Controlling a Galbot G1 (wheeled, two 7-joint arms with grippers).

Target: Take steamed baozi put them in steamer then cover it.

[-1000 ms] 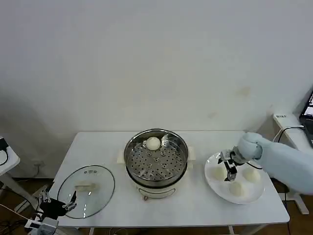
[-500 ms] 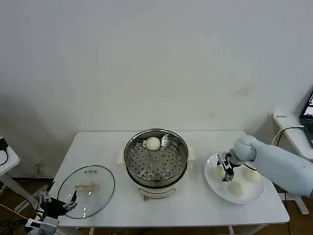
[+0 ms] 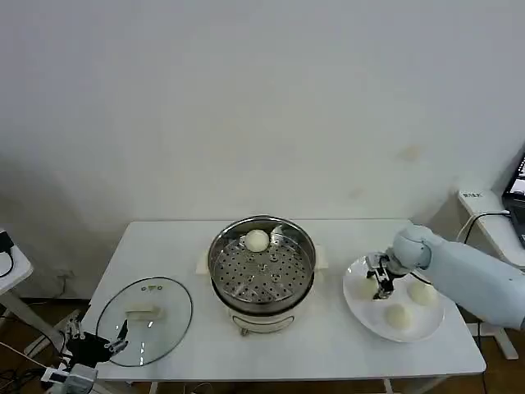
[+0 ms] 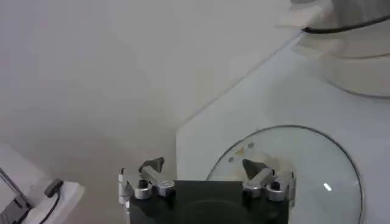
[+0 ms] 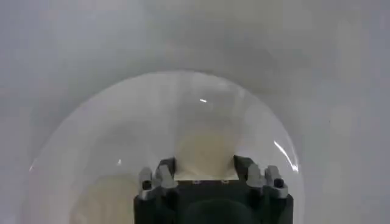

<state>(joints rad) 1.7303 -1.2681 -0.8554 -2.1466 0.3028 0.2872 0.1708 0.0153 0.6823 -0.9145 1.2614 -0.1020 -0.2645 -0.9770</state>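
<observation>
The steamer (image 3: pixel 220 277) stands at mid-table with one steamed baozi (image 3: pixel 257 240) on the far side of its perforated tray. Three more baozi lie on a white plate (image 3: pixel 366 316) at the right: one near the front (image 3: pixel 398 315), one at the right (image 3: pixel 423 293), and one at the left (image 3: pixel 364 288). My right gripper (image 3: pixel 381 285) is down over that left bun. In the right wrist view the bun (image 5: pixel 204 149) fills the gap between the fingers (image 5: pixel 164 169) of the gripper (image 5: pixel 204 165), which is shut on it. My left gripper (image 3: pixel 100 345) hangs open at the table's front left corner.
The round glass lid (image 3: pixel 146 320) with its cream handle lies flat on the table left of the steamer, and the left wrist view shows the lid (image 4: pixel 304 182) just beyond the left gripper (image 4: pixel 204 170). A small side table (image 3: pixel 488 205) stands at the far right.
The right gripper has shifted a little over the plate's left bun and settled down around it. The left arm and the other buns have stayed put.
</observation>
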